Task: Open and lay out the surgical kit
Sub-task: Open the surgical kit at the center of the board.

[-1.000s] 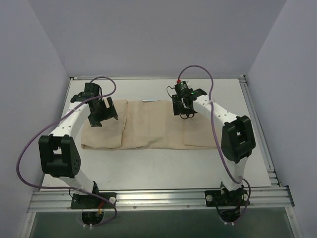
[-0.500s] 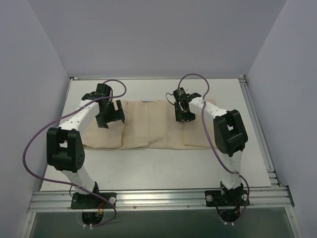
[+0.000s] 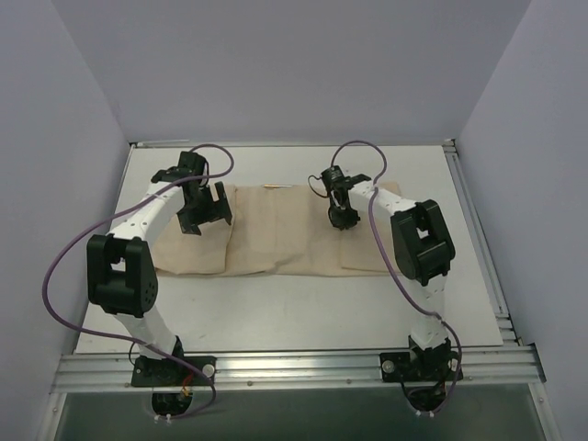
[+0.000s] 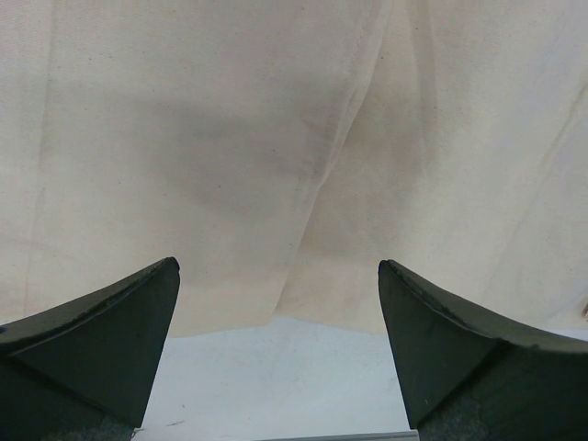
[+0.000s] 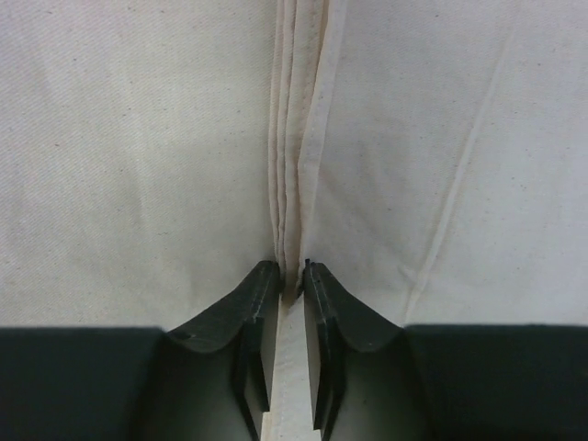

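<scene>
Right pincer [image 5: 291,268] was clamped on a layered hem of the beige cloth wrap [image 3: 276,237], its fingers [image 5: 323,312] nearly meeting on the fold where two panels met. Left pincer [image 4: 277,265] hung spread wide over the wrap's left part, close to an edge of the cloth, gripping nothing. The wrap lay as a long folded band across the far half of the white tabletop [image 3: 303,308].

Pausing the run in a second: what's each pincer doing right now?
Left pincer: open, holding nothing, over the cloth wrap.
Right pincer: closed on a folded edge of the cloth wrap.
</scene>
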Robot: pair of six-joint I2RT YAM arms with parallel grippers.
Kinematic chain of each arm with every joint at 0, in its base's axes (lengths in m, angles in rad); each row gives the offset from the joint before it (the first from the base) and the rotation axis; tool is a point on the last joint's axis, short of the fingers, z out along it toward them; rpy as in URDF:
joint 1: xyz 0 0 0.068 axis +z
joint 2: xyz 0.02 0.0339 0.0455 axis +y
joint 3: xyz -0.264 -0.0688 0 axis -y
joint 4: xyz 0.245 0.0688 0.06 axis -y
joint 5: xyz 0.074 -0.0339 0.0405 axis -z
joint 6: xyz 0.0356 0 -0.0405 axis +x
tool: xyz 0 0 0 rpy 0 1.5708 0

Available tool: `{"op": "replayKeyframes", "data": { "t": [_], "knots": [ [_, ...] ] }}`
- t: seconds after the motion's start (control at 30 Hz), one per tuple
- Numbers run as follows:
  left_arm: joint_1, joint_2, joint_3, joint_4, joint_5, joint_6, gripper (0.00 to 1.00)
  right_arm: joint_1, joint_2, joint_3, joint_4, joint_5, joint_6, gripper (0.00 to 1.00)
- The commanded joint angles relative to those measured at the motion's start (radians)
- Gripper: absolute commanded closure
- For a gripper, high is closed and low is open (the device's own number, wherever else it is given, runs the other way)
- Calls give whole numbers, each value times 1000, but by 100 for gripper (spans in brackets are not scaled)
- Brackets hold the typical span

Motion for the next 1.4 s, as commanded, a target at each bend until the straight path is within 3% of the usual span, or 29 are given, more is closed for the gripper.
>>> {"op": "replayKeyframes", "data": {
  "t": [0.0,0.17,0.4,0.63,0.8,0.9,0.93,1.03,1.13,1.37],
  "knots": [
    [1,17,52,-9,-13,3,2,-19,-6,7,-42,47,-2,84],
    [1,31,65,-11,-13,6,2,-33,-24,27,-63,58,-6,100],
    [4,35,69,-15,-13,28,2,-93,-84,93,-141,110,-22,100],
    [10,40,77,-7,-13,51,2,-272,-162,44,-192,208,-69,100],
    [9,58,88,-4,-13,55,2,-522,-219,-22,-279,339,-57,100],
    [7,74,95,0,-13,66,5,-610,-264,-16,-296,360,-80,73],
    [7,80,102,-16,-42,69,5,-621,-270,-5,-306,365,-82,53],
    [-8,97,118,-29,-56,72,5,-625,-282,36,-339,331,-59,37],
    [-34,106,134,-44,-84,74,5,-596,-285,102,-344,251,-45,30],
    [-98,150,171,-63,-168,71,5,-451,-265,211,-344,129,-68,28]
  ]
}}
